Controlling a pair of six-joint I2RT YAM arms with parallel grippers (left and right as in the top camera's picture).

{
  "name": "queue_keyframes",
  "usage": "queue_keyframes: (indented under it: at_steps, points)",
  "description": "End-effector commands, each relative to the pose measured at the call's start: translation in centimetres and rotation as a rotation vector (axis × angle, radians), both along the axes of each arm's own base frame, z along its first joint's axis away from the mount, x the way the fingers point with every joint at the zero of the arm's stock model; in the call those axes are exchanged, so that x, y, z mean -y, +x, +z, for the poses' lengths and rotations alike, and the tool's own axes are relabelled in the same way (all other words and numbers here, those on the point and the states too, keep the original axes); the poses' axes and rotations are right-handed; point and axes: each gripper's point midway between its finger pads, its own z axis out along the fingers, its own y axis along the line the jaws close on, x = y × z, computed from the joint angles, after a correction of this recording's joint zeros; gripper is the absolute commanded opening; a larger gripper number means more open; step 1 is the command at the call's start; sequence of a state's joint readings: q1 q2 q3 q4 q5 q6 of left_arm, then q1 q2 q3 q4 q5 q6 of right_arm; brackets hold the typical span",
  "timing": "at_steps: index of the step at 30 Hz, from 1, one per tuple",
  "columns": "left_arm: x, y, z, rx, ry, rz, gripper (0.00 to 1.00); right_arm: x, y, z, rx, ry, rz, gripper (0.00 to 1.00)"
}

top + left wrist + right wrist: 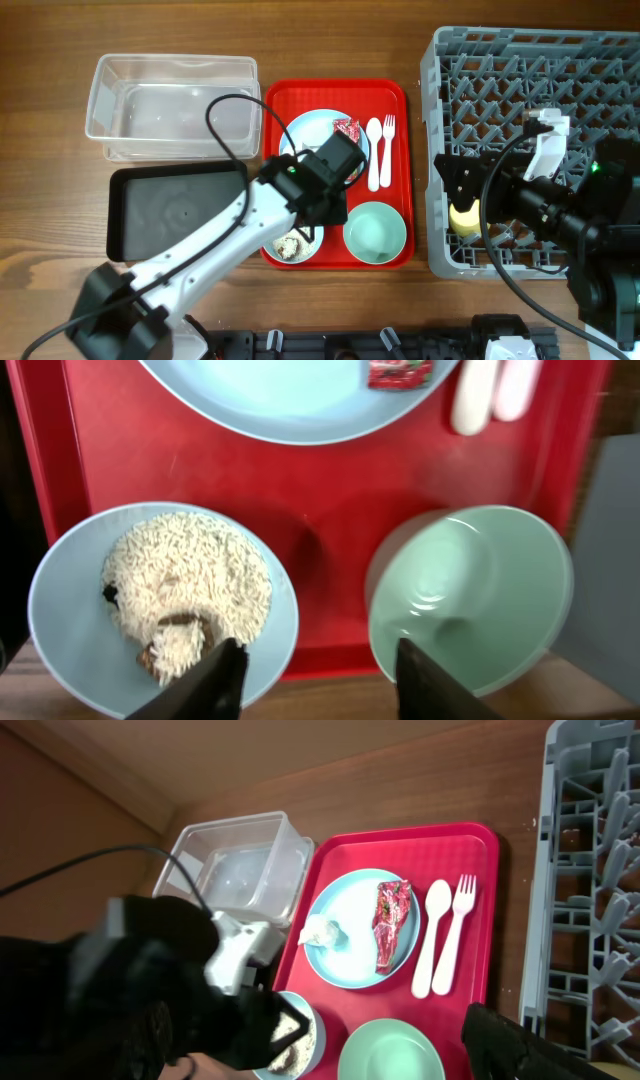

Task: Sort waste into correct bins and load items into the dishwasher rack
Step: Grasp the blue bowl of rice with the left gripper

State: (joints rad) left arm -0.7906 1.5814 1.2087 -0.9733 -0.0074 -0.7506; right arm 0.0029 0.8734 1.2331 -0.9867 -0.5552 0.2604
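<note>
Visibly — rice [190,580] heaped in blue bowl [55,625].

The overhead camera hung high above the counter [40,150] and looked straight down on the whole scene: the clear tub [175,70], the black tray [170,215], the red tray [290,98] and the grey rack [520,50]. The left wrist camera was very near to the red tray and looked almost straight down past the left gripper [320,670]. It saw the bowl with rice [55,630], the green bowl [520,560] and a part of the blue plate [270,400]. The right wrist camera was farther off, beside the rack, and looked at a slant across the red tray toward the clear tub. All three views shared the red tray.
</note>
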Motion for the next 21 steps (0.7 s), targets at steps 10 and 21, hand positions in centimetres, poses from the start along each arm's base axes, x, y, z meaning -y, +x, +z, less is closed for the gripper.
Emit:
queue_keyframes:
  at_steps: [10,21]
  points:
    - [-1.0,-0.4,-7.5,-0.121,0.197,0.056,0.41,-0.4,-0.5,-0.2,-0.025,0.02,0.02,0.94]
    - [-1.0,0.0,-8.5,-0.118,0.216,0.054,0.04,-0.4,-0.5,-0.2,-0.025,0.021,0.02,0.93]
